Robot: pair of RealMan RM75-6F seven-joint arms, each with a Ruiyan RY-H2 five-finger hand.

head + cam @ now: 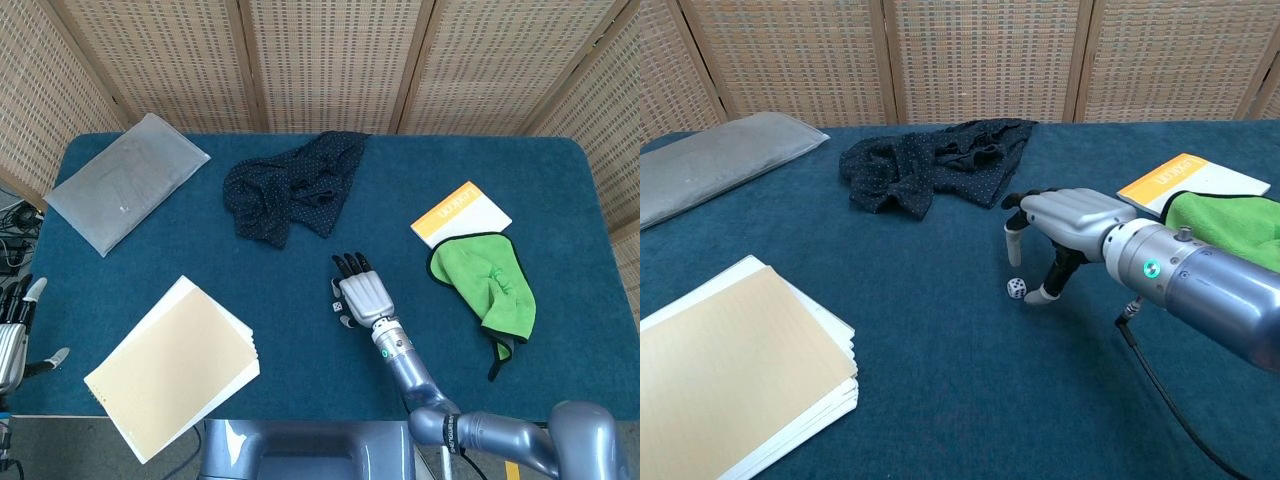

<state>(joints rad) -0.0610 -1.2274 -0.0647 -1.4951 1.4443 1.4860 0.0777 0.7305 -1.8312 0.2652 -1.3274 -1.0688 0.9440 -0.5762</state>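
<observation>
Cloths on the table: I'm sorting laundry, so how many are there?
2. A dark dotted cloth lies crumpled at the far middle; a green cloth lies at the right, overlapping an orange-and-white booklet. Nothing suggests more hidden.

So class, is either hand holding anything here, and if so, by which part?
Nothing is held. The right hand hovers over the die, fingers apart; the left hand is empty.
</observation>
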